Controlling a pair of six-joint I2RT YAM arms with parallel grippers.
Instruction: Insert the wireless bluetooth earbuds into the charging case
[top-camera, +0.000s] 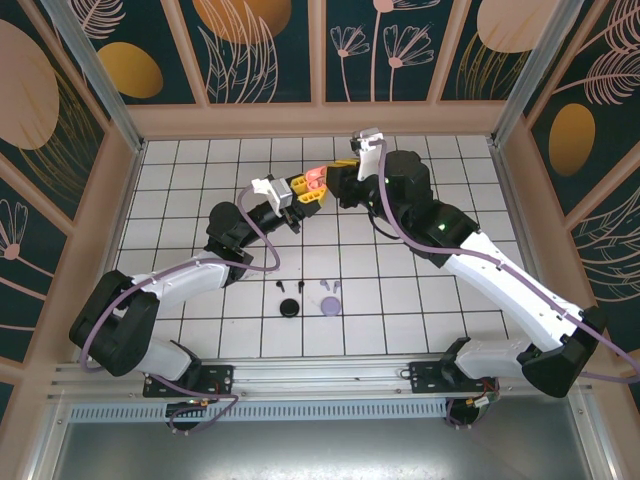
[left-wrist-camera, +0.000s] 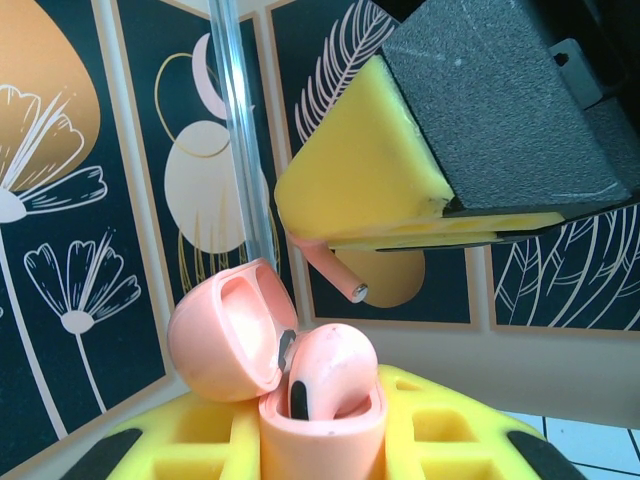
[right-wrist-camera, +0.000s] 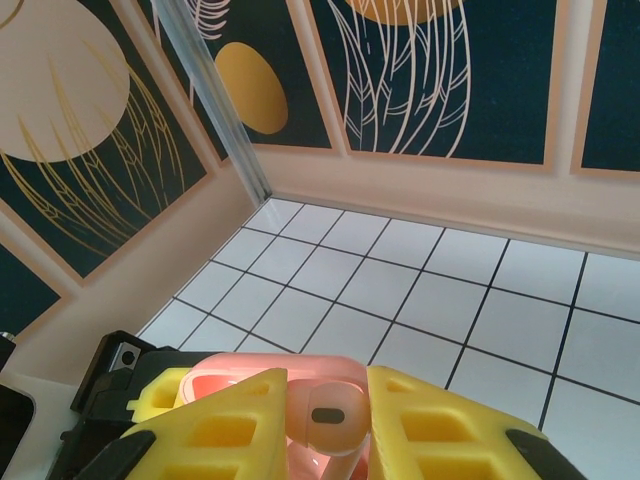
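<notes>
1. The left gripper (top-camera: 306, 190) is clamped on the pink case (left-wrist-camera: 322, 438), holding it up off the table (top-camera: 420, 300), over the middle rows of the grid.
2. The case is glossy salmon-pink. Its rounded lid (left-wrist-camera: 228, 338) is flipped back on the hinge to the left, hollow side showing.
3. One pink earbud (left-wrist-camera: 330, 362) sits in the case, with its smooth bulb poking above the rim and a dark oval patch on its face.
4. The right gripper (right-wrist-camera: 327, 400) is pinched on the second pink earbud (right-wrist-camera: 325, 415), just above the open case.
5. From the left wrist, that earbud's thin stem (left-wrist-camera: 335, 272) juts down out of the yellow pads and ends in a silvery tip, close over the case but not in it.
6. Down on the table, nearer the arm bases, lie a round black case (top-camera: 290, 307) and a lilac case (top-camera: 330, 303).
7. Tiny black earbuds (top-camera: 280, 287) and lilac earbuds (top-camera: 338, 286) lie just beyond those cases.
</notes>
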